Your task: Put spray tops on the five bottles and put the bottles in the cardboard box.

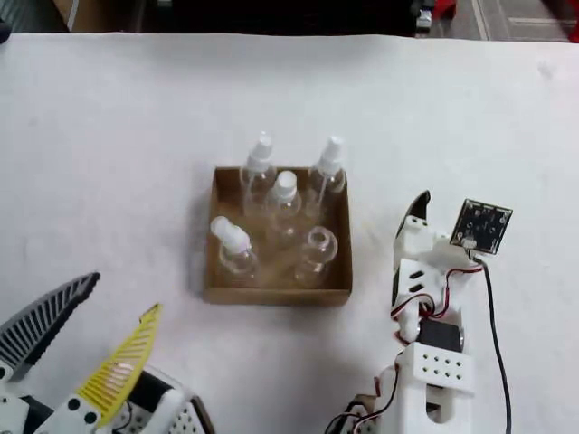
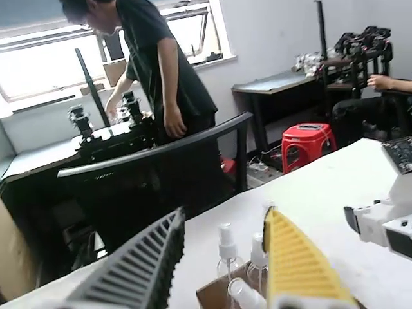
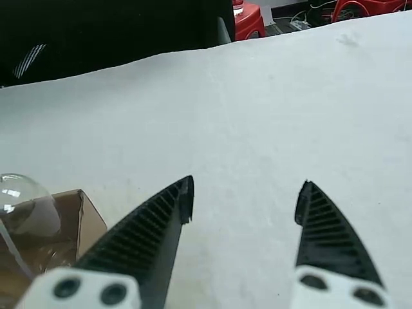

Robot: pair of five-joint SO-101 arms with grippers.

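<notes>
The left gripper (image 1: 125, 291) is held wide and empty over the near left corner of the worktop (image 1: 127, 127). One of its ribbed, wedge-shaped fingers is black (image 1: 54, 312) and the other yellow (image 1: 122, 362), and both are aimed toward the box (image 1: 276, 294). The right gripper (image 3: 246, 182) is also spread wide with nothing in it. Its two black ribbed fingers are pointed at the far edge, just off the box's right wall and apart from it.

The box is a shallow square of brown cardboard, set near the middle of the worktop. Five clear plastic bottles (image 1: 285, 212) are stood in it, long axes roughly vertical, four on their bases with necks up and one upside down. White spray tops (image 1: 261, 149) are seen on four of them. The fifth (image 1: 317, 246), in the near right corner of the box, is topped by a clear rounded dome with a white part under it.

The worktop is covered in white cloth. A small black camera board (image 1: 482, 226) is carried beside the right arm's wrist. Past the far edge a black chair (image 2: 161, 161) and a red stool (image 2: 308, 145) are seen.
</notes>
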